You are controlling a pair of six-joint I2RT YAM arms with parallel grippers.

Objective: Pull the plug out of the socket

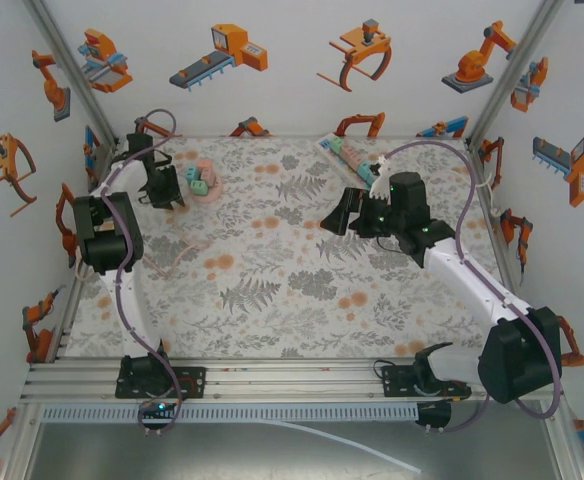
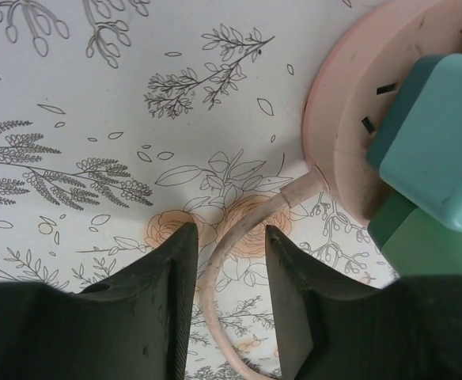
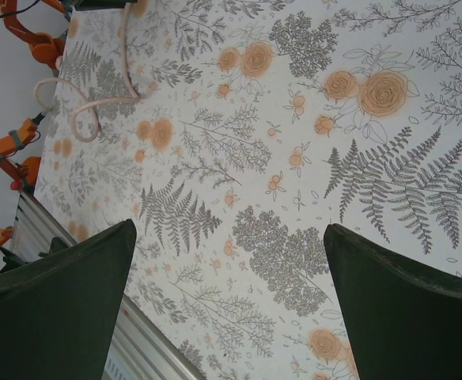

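Straddling pink cord (image 2: pixel 282 198) with left pincer (image 2: pixel 227 241), narrowly parted, gripping nothing, beside teal plug (image 2: pixel 441 142) seated in pink socket (image 2: pixel 342 103). Holds right pincer (image 3: pixel 229 229) wide, empty. Risks clamping cord, dragging socket along surface (image 2: pixel 96 95).

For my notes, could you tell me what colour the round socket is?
Pale pink socket; clearest in left wrist view.
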